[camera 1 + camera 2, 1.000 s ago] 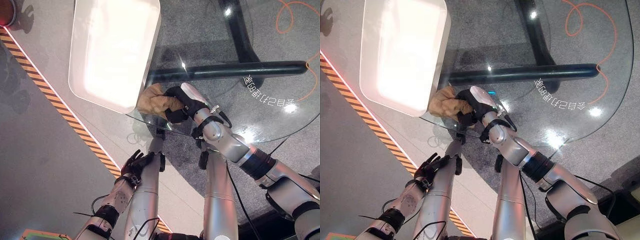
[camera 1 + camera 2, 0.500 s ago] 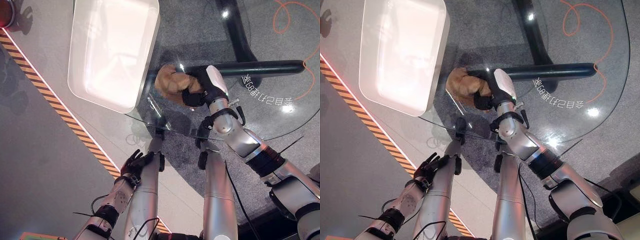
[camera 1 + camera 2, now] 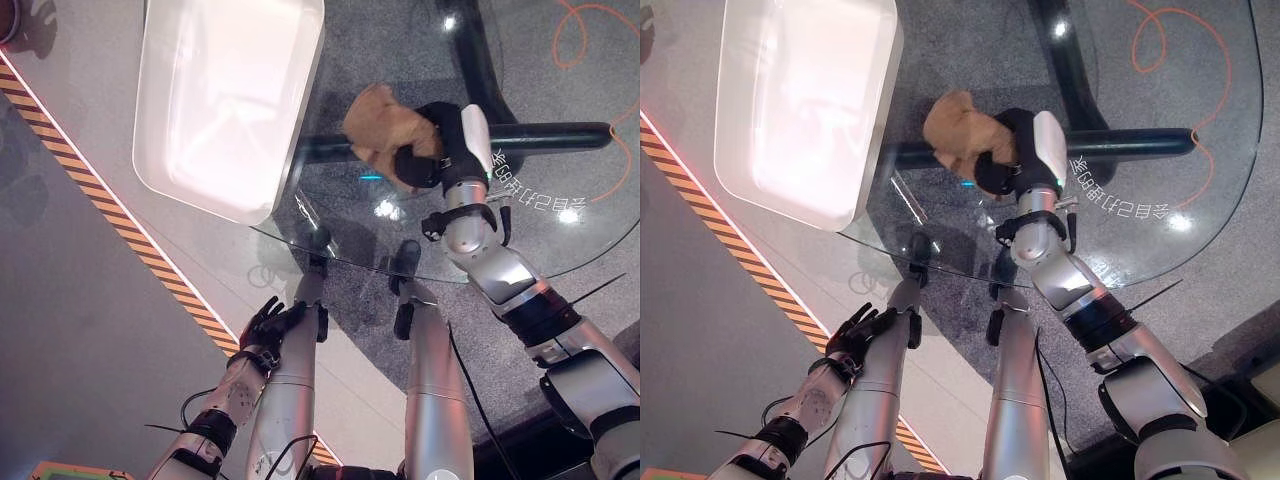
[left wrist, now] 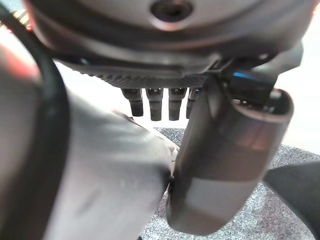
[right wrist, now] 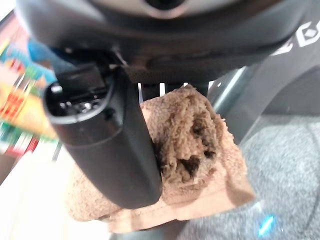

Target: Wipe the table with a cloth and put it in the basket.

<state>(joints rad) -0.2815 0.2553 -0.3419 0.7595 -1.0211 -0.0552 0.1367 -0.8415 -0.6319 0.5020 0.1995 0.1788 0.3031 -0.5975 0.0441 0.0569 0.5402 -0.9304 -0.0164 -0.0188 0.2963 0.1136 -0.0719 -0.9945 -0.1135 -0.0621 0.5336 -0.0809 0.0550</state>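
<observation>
Glass table (image 3: pixel 560 250), one cloth (image 3: pixel 385 125), one basket (image 3: pixel 225 100)

An orange line (image 3: pixel 590 30) loops on the glass table beside white lettering.

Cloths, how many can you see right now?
1. The brown cloth is bunched in the right hand on the glass table, beside the white basket.

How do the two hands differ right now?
The right hand is over the glass table, curled round the brown cloth; the left hand holds nothing. The right hand is down at the glass by the white basket; the left hand hangs low beside the table's edge, its fingers relaxed. Both are dark hands on silver-grey arms.
</observation>
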